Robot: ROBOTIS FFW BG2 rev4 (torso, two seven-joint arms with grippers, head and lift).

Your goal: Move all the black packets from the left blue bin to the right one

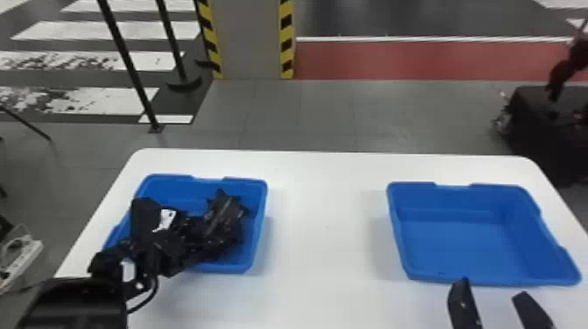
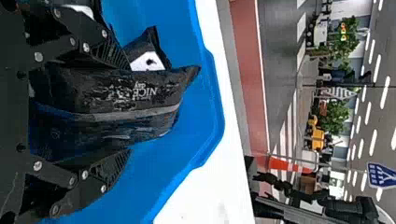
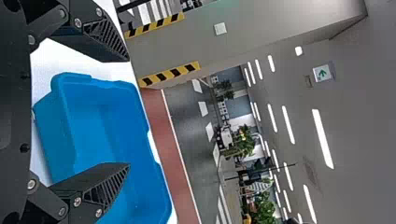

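Note:
In the head view my left gripper (image 1: 114, 262) reaches over the near left corner of the left blue bin (image 1: 260, 227), among black packets (image 1: 223, 218). The left wrist view has my left gripper (image 2: 130, 109) partly open around a black packet (image 2: 144, 95), one finger at each side edge; its far end points into the bin. Another packet with a white label (image 2: 150, 60) lies beside it. Near the front edge of the right blue bin (image 1: 455, 240), my right gripper (image 1: 491, 289) is open with nothing held; the right wrist view shows this gripper (image 3: 129, 112) over the bin's near side.
Both bins stand on a white table (image 1: 323, 218), with a wide stretch of tabletop between them. Beyond the table are a pillar (image 1: 250, 39), black posts (image 1: 127, 61) and a dark case (image 1: 542, 127) on the floor.

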